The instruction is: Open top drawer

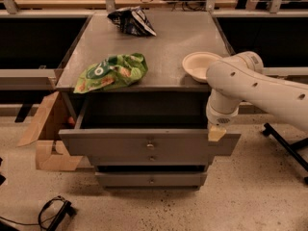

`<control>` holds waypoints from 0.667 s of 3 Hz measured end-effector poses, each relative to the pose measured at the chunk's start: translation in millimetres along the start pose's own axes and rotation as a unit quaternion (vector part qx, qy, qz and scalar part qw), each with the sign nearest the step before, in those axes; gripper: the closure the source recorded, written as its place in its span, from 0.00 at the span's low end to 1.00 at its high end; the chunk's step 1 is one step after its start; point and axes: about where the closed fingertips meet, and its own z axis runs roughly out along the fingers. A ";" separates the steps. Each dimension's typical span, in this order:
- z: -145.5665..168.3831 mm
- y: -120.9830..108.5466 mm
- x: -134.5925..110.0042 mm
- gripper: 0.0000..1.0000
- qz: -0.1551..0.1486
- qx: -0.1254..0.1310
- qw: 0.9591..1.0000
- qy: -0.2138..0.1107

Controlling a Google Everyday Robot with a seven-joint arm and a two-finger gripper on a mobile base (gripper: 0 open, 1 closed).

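Observation:
The top drawer [120, 147] is the wide grey front with a small central knob [150, 144]. It stands pulled well out of the grey cabinet [159, 37], and its inside [144, 113] shows as a dark cavity. My gripper [216, 133] hangs from the white arm [250, 83] and sits at the top edge of the drawer front, near its right end. Its tan tip rests against that edge. Two narrower drawer fronts [150, 179] below remain closed.
On the cabinet top lie a green snack bag [111, 71], a dark crumpled bag [131, 21] and a white bowl [199, 65]. An open cardboard box [48, 138] stands left of the cabinet. A black cable [55, 211] lies on the floor. A black stand leg [288, 148] is at the right.

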 end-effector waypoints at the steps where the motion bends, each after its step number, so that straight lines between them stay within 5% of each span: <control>1: 0.0 0.0 0.0 0.16 0.000 0.000 1.000 0.000; 2: 0.1 0.0 0.0 0.00 0.000 0.000 1.000 0.000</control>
